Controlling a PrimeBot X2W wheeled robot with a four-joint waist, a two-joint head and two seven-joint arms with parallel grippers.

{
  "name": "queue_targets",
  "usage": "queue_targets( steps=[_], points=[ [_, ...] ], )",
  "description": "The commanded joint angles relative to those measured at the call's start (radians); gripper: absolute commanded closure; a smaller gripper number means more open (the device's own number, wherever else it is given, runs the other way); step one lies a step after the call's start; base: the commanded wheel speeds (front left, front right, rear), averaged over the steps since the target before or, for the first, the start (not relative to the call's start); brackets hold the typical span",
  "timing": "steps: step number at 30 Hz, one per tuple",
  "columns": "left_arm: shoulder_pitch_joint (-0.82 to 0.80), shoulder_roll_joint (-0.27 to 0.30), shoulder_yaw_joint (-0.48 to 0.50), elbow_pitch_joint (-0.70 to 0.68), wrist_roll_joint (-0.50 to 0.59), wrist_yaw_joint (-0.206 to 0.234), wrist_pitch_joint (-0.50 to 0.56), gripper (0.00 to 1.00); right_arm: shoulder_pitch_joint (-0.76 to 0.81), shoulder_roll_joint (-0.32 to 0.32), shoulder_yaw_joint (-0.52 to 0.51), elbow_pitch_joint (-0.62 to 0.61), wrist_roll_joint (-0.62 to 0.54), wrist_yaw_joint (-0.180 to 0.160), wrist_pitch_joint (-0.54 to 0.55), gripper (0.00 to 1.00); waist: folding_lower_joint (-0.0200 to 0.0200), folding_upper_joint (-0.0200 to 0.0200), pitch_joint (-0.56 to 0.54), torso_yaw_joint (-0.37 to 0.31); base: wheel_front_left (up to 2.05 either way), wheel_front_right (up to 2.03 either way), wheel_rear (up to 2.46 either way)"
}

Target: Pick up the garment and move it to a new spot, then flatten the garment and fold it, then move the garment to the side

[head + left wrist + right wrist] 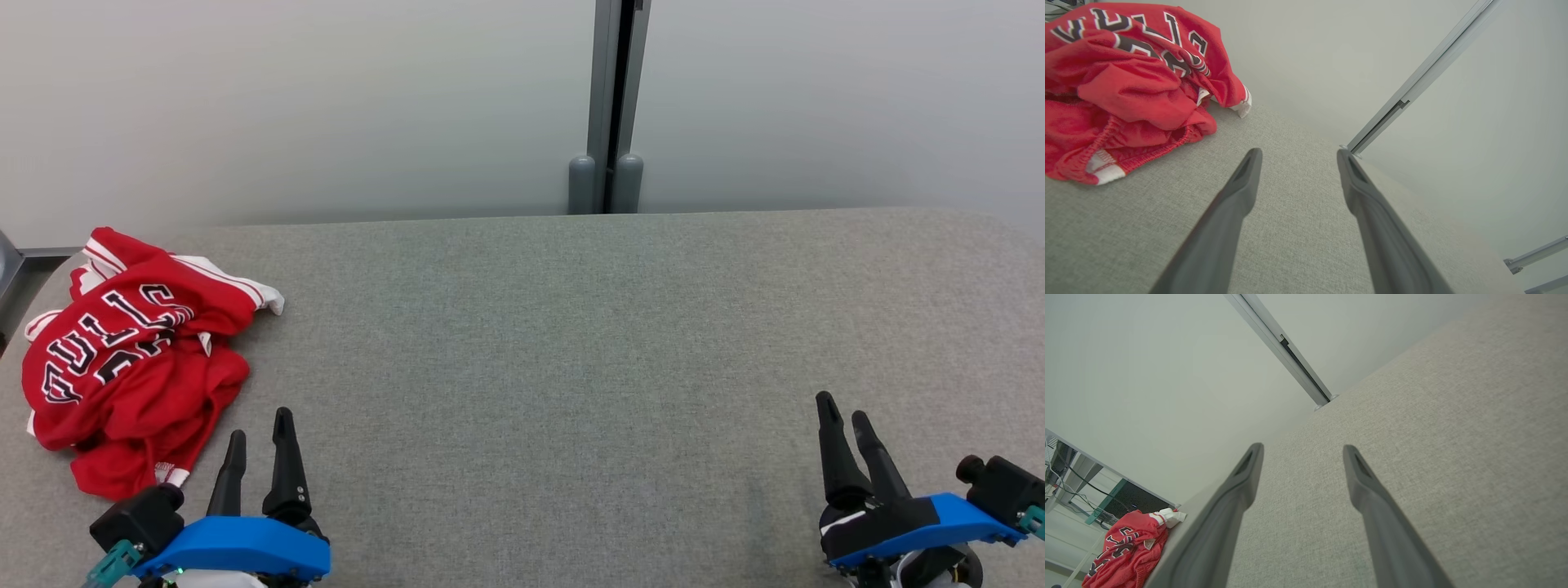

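The garment (pixel 131 359) is a red jersey with black and white lettering and white trim, lying crumpled at the far left of the grey fabric table (pixel 571 327). It fills the upper left of the left wrist view (pixel 1126 85) and appears small at the lower left of the right wrist view (pixel 1126 551). My left gripper (pixel 260 429) stands open just right of the garment's near edge, touching nothing; its fingers (pixel 1241 183) are spread with bare table between them. My right gripper (pixel 845 408) is open at the lower right, far from the garment, nothing between its fingers (pixel 1359 473).
A pale wall with a grey vertical post (pixel 606 106) runs behind the table's far edge. Beyond the table's left end, a desk with dark equipment and cables (pixel 1069 469) shows. The table's rounded left edge lies just beyond the garment.
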Motion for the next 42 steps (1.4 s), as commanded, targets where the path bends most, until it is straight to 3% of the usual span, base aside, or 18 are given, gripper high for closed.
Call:
queue_targets(
  steps=[1, 42],
  points=[
    [-0.007, 0.008, -0.002, -0.009, 0.031, 0.006, -0.011, 0.0, -0.021, -0.008, -0.001, -0.014, -0.032, 0.005, -0.01, 0.0, 0.0, 0.0, 0.0, 0.001, 0.0, 0.0, 0.0],
    [0.0, 0.024, -0.082, 0.017, 0.396, 0.06, -0.107, 0.0, -0.043, -0.011, -0.007, 0.007, -0.452, 0.005, -0.068, 0.0, 0.0, 0.0, 0.01, 0.007, 0.0, 0.0, 0.0]
  ],
)
